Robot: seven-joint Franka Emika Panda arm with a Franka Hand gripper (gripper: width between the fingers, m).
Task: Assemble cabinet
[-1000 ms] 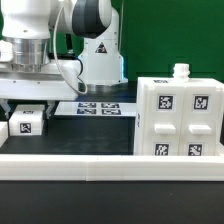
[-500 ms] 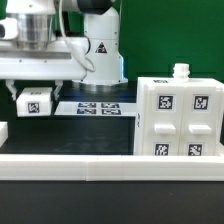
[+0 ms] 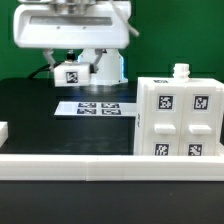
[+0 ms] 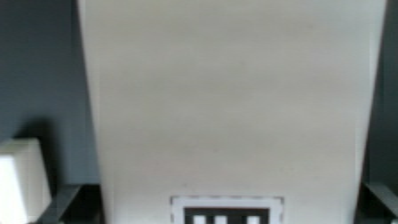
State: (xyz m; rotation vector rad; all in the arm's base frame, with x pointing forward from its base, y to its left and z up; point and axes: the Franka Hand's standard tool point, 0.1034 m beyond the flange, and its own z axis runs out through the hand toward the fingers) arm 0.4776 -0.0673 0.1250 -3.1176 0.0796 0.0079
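The cabinet point(image 3: 176, 117) is the big white box on the exterior view's right, with square tags on its drawer-like fronts and a small white peg point(image 3: 181, 71) on top. My gripper point(image 3: 71, 68) hangs high above the black table, left of the cabinet, shut on a white tagged panel point(image 3: 72, 75). In the wrist view that panel point(image 4: 228, 100) fills most of the picture, its tag near my gripper point(image 4: 228, 206), with a dark finger point(image 4: 71, 204) beside it. The rest of the cabinet is out of the wrist view.
The marker board point(image 3: 95, 107) lies flat on the table below my gripper. A white rail point(image 3: 70, 162) runs along the front edge. A small white piece point(image 3: 3, 132) sits at the exterior view's far left, and a white object point(image 4: 16, 178) shows beside the panel in the wrist view.
My gripper has risen from table level at the exterior view's left and moved up and right, carrying the white tagged panel. The cabinet has not moved.
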